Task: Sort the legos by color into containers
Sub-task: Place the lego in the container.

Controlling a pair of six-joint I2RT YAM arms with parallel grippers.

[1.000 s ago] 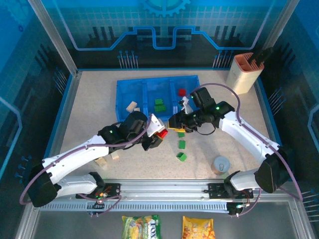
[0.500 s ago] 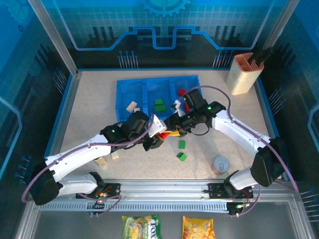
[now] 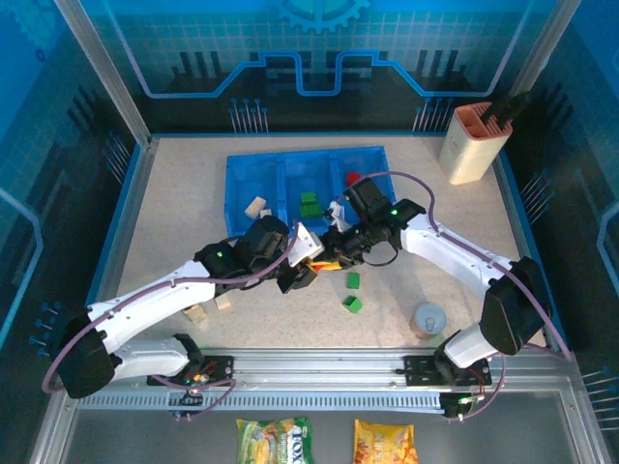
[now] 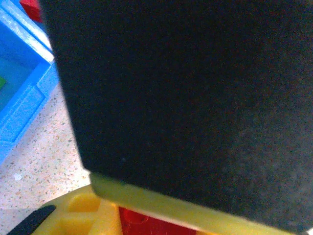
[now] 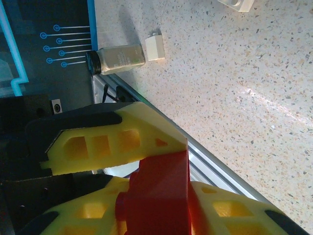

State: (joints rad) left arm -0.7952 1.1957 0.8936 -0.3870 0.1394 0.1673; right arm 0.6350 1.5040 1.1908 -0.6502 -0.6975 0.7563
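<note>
The speckled table (image 3: pixel 169 208) is hemmed by a blue border on the left, far and right sides and by a metal rail (image 3: pixel 319 370) along the near edge; open floor lies left of the tray and right of it, up to the beige holder (image 3: pixel 471 142) in the far right corner. Both arms meet just near the blue tray (image 3: pixel 290 156). The right gripper (image 3: pixel 335 243) is clenched on a red brick (image 5: pixel 161 193), pinned between its yellow fingers (image 5: pixel 115 142); whether the left gripper (image 3: pixel 308 256) beside it is closed I cannot tell, as a dark mass blocks its wrist view. The tray's left compartment holds a cream brick (image 3: pixel 256 206), the middle green bricks (image 3: pixel 309 203), the right another red one (image 3: pixel 352 179). Two loose green bricks (image 3: pixel 354 280) lie near the right gripper, two cream bricks (image 3: pixel 198 312) near left, a grey cup (image 3: pixel 428 319) near right
</note>
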